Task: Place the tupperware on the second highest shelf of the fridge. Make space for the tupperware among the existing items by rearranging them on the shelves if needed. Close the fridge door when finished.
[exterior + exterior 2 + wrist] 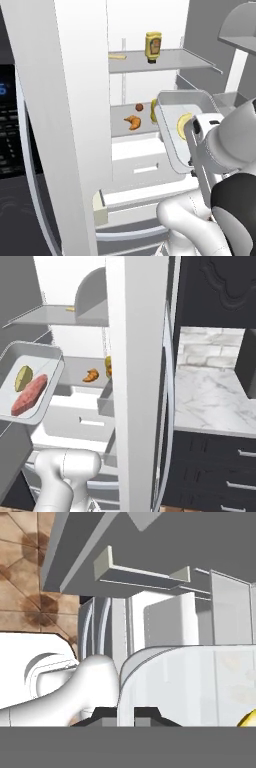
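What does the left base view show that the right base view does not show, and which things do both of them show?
Left base view alone: the yellow squeeze bottle standing on the upper shelf, a small brown round food behind the croissant, and the black oven with blue digits.

Right base view alone: the red-pink food piece inside the tupperware, the marble counter and the dark drawers beneath it.

Both: the tupperware held up before the open fridge, the croissant on the lower shelf, and the yellow food in the container.

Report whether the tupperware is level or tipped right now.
Tipped. In the right base view the tupperware faces the camera, rim steeply slanted, showing both food pieces inside; it hangs in front of the open fridge.
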